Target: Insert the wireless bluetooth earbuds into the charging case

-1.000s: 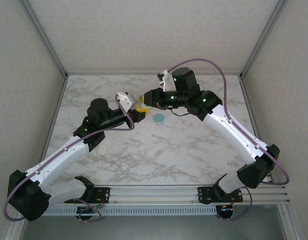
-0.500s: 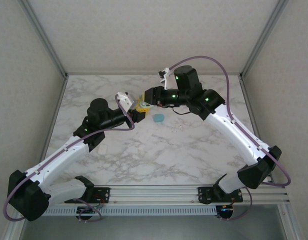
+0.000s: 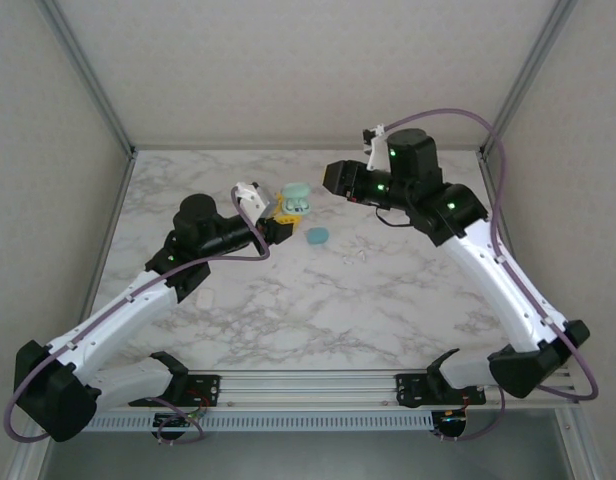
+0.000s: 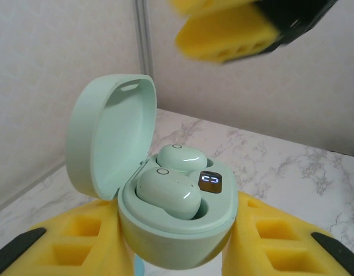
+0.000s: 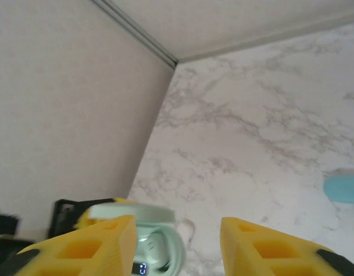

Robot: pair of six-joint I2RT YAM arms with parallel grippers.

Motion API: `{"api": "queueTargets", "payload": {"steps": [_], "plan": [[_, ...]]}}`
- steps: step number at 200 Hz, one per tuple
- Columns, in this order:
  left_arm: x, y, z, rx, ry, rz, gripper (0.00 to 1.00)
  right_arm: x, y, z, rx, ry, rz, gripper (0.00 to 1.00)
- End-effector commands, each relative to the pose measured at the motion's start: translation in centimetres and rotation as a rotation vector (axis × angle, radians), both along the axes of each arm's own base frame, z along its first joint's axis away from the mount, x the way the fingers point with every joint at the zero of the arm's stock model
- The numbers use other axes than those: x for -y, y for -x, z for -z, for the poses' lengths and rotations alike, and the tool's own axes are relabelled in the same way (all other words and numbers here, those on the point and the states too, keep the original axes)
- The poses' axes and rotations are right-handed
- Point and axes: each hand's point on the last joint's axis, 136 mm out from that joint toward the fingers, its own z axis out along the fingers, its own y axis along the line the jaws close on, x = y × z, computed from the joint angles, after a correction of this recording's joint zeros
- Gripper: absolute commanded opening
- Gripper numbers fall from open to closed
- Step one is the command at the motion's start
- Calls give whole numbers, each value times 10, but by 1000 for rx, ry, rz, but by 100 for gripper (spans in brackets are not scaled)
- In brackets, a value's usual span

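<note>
My left gripper (image 3: 281,212) is shut on the mint charging case (image 3: 295,197), holding it above the table. In the left wrist view the charging case (image 4: 174,215) sits between my yellow fingers (image 4: 79,241) with its lid (image 4: 108,144) swung open to the left. Two mint earbuds (image 4: 168,192) lie in its wells beside a lit display (image 4: 210,181). My right gripper (image 3: 331,180) hovers just right of the case, open, with nothing between its fingers (image 5: 102,244). Its yellow fingertips (image 4: 223,34) show at the top of the left wrist view.
A teal rounded object (image 3: 316,236) lies on the marble table (image 3: 388,300) below the case, also seen as the teal object (image 5: 343,187) in the right wrist view. Small clear bits (image 3: 356,257) lie to its right. Walls close the table at back and sides.
My right gripper has pulled away from the case to the right and its jaws have widened. The open case now stands uncovered in the left gripper, which has not moved.
</note>
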Motion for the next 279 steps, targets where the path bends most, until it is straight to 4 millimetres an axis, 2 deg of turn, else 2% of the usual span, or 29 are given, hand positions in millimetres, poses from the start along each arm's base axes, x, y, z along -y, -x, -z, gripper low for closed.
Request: {"api": "queueTargets", "payload": {"steps": [1,41,84,133,167,222,260,279], "plan": [[7,16,-17,43,0,63,21,-11,-5,1,-64,-17,-55,46],[10,21,-16,51,-25,78,21,-28,-14,6,-117,-27,-108,48],[10,19,-16,53,-25,69,21,-44,-11,15,-168,-44,-200,49],[11,10,-21,49,3,31,21,-36,8,30,-199,9,-248,49],[12,5,-22,38,15,20,21,-31,23,30,-189,-25,-268,51],[12,6,-30,55,49,27,21,-44,37,24,-256,-217,-366,58],[13,7,-40,59,85,31,21,-52,44,26,-323,-327,-450,58],[13,7,-43,55,102,31,22,-54,49,20,-328,-400,-498,58]]}}
